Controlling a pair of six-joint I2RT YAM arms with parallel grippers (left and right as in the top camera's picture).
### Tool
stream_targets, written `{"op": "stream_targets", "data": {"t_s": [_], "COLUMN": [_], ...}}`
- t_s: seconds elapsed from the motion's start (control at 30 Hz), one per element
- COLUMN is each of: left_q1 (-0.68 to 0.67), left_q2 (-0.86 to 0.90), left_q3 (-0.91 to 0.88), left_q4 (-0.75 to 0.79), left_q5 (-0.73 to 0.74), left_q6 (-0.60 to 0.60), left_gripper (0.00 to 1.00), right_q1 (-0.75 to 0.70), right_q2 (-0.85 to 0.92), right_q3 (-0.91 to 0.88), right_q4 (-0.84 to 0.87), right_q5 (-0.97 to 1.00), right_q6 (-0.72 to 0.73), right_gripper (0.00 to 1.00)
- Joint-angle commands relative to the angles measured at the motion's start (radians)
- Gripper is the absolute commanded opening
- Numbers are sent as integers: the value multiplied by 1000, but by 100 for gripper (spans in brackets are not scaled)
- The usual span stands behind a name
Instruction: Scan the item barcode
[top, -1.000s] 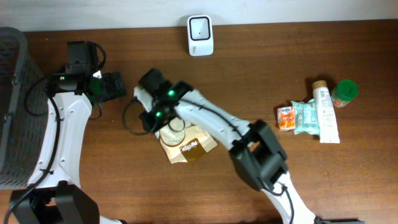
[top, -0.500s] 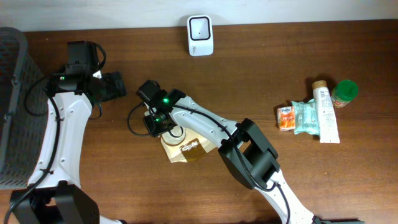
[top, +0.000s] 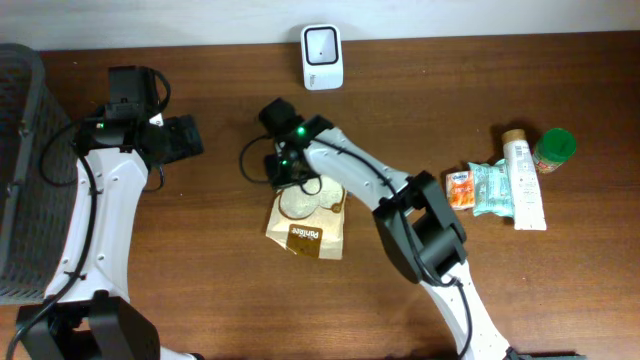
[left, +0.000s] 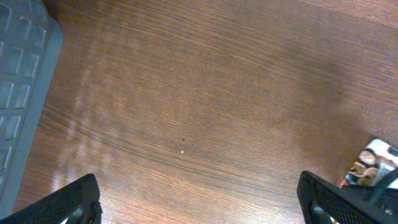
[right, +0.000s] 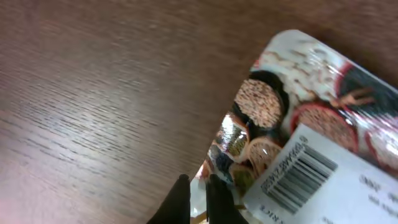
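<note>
— At mid-table, what does the right gripper (right: 196, 190) hold?

— It is pinched on the far edge of the glossy brown snack pouch (top: 308, 222), near its white barcode label (right: 298, 177). The film is likely light, soft and slippery, so the sealed rim should grip best. The left gripper (top: 186, 138) gapes wide.

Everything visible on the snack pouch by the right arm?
The snack pouch is a glossy plastic packet, tan-brown with a logo seen from overhead, a pale round patch near its top. The right wrist view shows printed food pictures and a white barcode label. It sits on the wooden table, in front of the white scanner. The right claw is shut on its edge; nothing else touches it.
</note>
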Motion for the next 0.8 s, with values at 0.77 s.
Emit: {"op": "stream_targets", "data": {"t_s": [0.77], "left_q1": [2], "left_q2": [-4], "left_q3": [14], "left_q4": [2], "left_q5": [-7], "left_q6": [19], "left_gripper": [99], "right_q1": [59], "right_q2": [-301], "right_q3": [-355], "right_q4": [221], "right_q5": [-169], "right_q6": [227], "right_gripper": [45]}}
